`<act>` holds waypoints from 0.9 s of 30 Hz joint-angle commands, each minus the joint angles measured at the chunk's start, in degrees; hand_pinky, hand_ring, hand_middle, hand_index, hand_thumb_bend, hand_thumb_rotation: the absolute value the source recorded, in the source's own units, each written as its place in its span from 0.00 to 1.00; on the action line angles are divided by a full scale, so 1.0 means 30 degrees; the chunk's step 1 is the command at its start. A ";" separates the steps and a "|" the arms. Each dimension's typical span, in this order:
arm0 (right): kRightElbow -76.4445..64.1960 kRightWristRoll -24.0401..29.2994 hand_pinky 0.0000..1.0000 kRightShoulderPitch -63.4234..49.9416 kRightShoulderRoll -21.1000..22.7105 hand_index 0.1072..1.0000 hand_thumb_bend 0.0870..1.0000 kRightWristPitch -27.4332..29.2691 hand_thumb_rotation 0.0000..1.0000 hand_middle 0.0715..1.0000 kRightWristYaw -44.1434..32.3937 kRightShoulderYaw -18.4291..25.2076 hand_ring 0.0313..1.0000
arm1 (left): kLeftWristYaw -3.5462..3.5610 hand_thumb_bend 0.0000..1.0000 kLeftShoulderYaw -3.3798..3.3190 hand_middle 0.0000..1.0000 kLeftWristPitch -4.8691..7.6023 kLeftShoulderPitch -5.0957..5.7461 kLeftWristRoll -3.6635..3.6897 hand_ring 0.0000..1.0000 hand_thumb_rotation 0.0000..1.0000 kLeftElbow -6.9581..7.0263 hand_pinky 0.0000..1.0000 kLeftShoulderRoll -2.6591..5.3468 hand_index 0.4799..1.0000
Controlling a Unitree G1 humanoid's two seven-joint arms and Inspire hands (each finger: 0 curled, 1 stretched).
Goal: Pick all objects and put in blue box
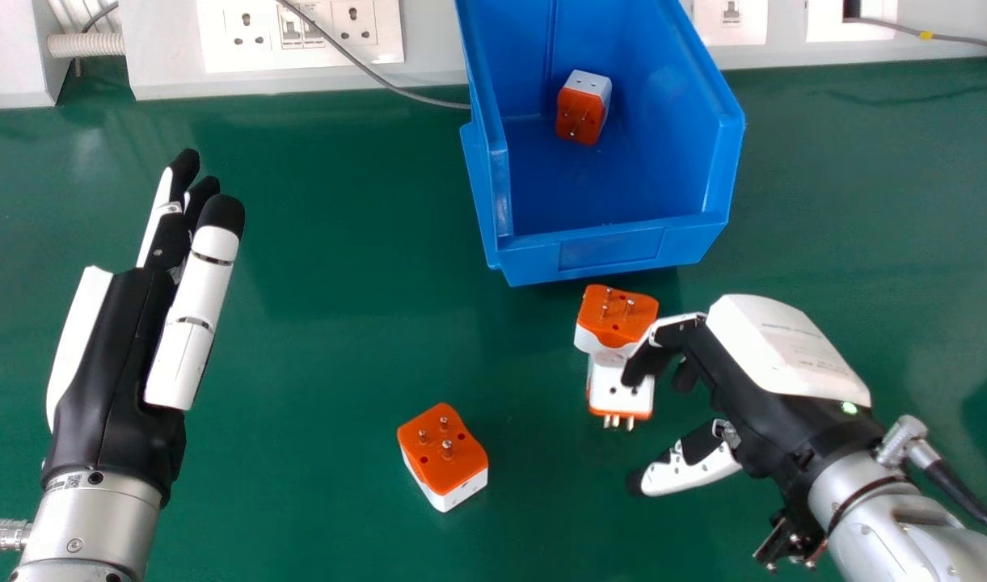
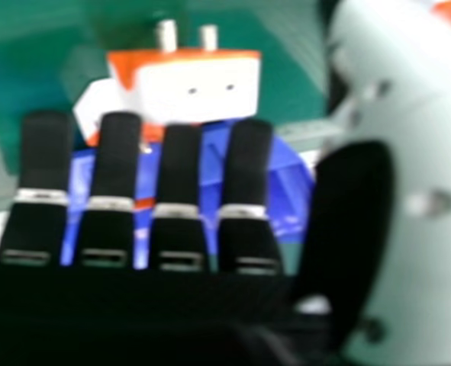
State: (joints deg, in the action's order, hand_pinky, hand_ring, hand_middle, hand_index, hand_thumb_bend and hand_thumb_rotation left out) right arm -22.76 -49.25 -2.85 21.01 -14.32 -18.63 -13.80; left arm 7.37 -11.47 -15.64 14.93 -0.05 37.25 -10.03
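Right hand (image 1: 748, 408) unclenched, nothing grasped; thumb spread beside side-lying plug adapter (image 1: 609, 390), presumably so it can be straddled. Adapter seen near blue box (image 1: 606, 249). Left hand (image 1: 117, 356) extended, head view's left.

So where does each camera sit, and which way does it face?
Head view: on the head, facing forward and down at the table and box; left hand and right hand show.
Right hand view: at the right hand, facing past its fingers and thumb toward the box.
Shared: right hand, box, two adapters.
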 commanded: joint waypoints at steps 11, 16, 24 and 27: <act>-0.0327 -0.0114 0.63 0.0175 -0.0130 0.68 0.83 0.0091 0.00 0.77 0.0522 -0.0020 0.74 | -0.0004 0.47 -0.0054 0.99 0.0224 -0.0153 0.0014 0.98 1.00 0.0383 0.95 -0.0208 1.00; -0.0639 -0.0187 0.64 0.0299 -0.0085 0.69 0.84 -0.0225 0.00 0.78 0.0121 -0.0006 0.75 | -0.0003 0.47 -0.0099 0.99 0.0227 -0.0143 0.0033 0.99 1.00 0.0388 0.95 -0.0213 1.00; -0.0194 -0.0323 0.64 0.0495 -0.0147 0.69 0.84 -0.0326 0.00 0.78 0.0103 -0.0241 0.75 | -0.0017 0.47 -0.0015 0.99 0.0176 -0.0188 -0.0036 0.99 1.00 0.0425 0.95 -0.0211 1.00; -0.0139 -0.0249 0.64 0.0518 -0.0172 0.69 0.84 -0.0384 0.00 0.78 0.0028 -0.0277 0.75 | -0.0023 0.47 -0.0011 0.99 0.0165 -0.0201 -0.0041 0.99 1.00 0.0427 0.95 -0.0210 1.00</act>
State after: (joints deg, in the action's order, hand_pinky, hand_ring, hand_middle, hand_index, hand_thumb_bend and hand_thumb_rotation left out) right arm -22.62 -49.88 -2.39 20.63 -15.58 -18.77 -14.69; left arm 7.38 -11.52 -15.64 14.83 -0.09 37.24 -10.05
